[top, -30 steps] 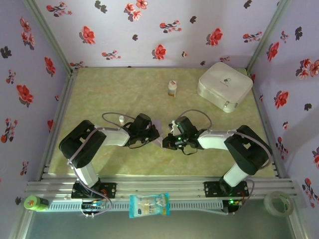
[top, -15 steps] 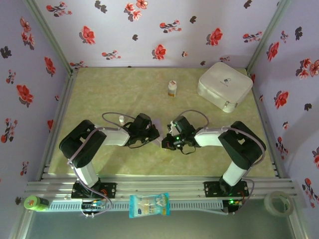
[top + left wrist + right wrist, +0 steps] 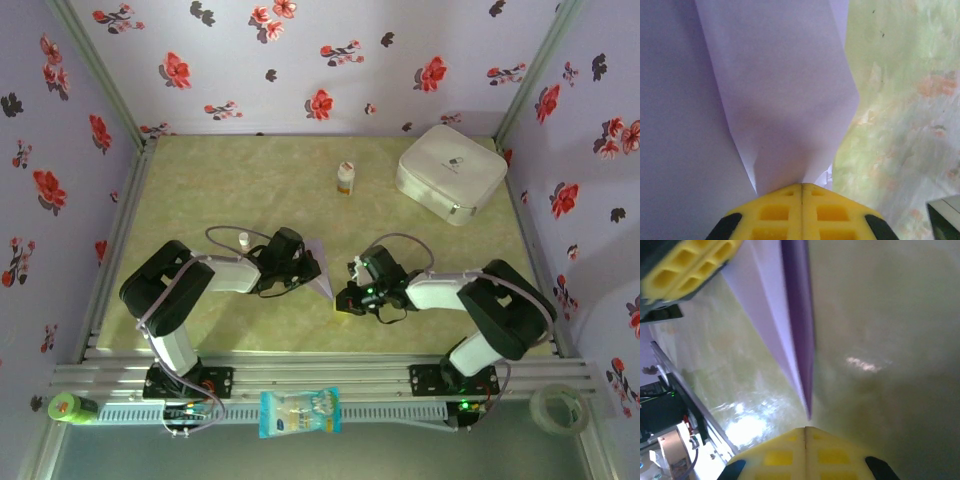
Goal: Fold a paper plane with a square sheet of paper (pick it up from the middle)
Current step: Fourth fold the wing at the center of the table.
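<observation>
Listing from the near edge outward; clock positions are read on the overhead view, with twelve at the far wall.

1. Snack packet (image 3: 300,412): lying on the front rail at six o'clock, off the work surface. A tape roll (image 3: 558,405) is sitting at five o'clock.

2. Right gripper (image 3: 805,432): hanging low over the table (image 3: 200,180) just right of centre, pointing toward nine o'clock. Its yellow fingers are pressing fully together and are gripping nothing. The sharp nose of the paper plane (image 3: 767,310) is lying just ahead of them; whether it is touching them I cannot tell.

3. Paper plane: lying near the table's centre between the two grippers, nose aiming toward five o'clock. It is showing stacked folds, long slanting edges and a darker lengthwise ridge.

4. Left gripper (image 3: 801,192): reaching in from nine o'clock, closed tight at the plane's left side around mid-length, with the paper fanning out straight from the seam between its fingers.

5. Small white bottle (image 3: 345,178): standing at twelve o'clock, well apart from the work. White rounded case (image 3: 450,172): sitting at one o'clock near the far corner.

6. Progress, as a judgement: the dart shape is looking essentially formed, so the main folds are appearing done. Sharpening creases, spreading the wings and letting go are probably what is left.
</observation>
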Action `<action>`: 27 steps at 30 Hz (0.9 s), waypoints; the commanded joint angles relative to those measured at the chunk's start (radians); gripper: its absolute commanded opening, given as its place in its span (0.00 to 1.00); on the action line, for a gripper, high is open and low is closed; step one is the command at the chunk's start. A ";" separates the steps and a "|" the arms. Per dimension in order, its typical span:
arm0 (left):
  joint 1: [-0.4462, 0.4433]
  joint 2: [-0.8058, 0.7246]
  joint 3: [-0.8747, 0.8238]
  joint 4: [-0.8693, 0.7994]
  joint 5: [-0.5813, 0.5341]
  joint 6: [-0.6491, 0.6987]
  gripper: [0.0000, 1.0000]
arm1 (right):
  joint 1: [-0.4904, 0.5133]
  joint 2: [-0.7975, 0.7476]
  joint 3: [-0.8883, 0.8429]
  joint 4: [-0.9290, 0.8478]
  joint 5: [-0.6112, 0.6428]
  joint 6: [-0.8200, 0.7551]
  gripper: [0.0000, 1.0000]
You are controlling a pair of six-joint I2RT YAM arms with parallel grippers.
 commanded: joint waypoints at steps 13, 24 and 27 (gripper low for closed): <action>0.004 0.022 -0.032 0.010 -0.030 -0.018 0.00 | -0.014 0.102 0.206 -0.035 0.103 0.132 0.01; 0.004 0.027 -0.027 0.010 -0.028 -0.015 0.00 | -0.029 0.220 0.275 0.000 0.118 0.151 0.02; 0.004 0.029 -0.025 0.012 -0.026 -0.015 0.00 | -0.028 0.256 0.269 0.017 0.101 0.158 0.02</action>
